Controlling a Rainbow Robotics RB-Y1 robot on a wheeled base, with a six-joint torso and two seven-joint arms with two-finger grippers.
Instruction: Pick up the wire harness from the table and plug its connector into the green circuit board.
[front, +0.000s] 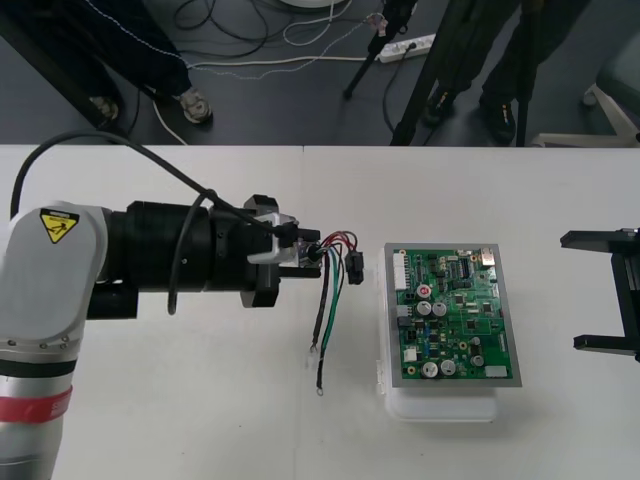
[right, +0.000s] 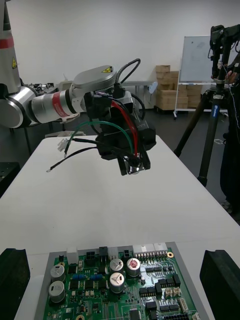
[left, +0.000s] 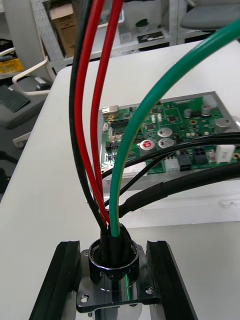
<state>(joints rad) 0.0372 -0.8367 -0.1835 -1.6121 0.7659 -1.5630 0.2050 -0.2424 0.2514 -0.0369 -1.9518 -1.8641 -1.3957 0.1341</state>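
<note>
Wire harness (front: 330, 290) hangs above the table (front: 200, 400) just left of the green circuit board (front: 455, 315), its round metal socket (left: 112, 272) clamped between the fingers (left: 57, 280) of the left gripper (front: 300, 258). It looks light, with soft thin wires, so the black plug (front: 354, 268) may swing; a hold near the plug would guide it better. The right gripper (front: 572, 292) stands open at its own side.
</note>
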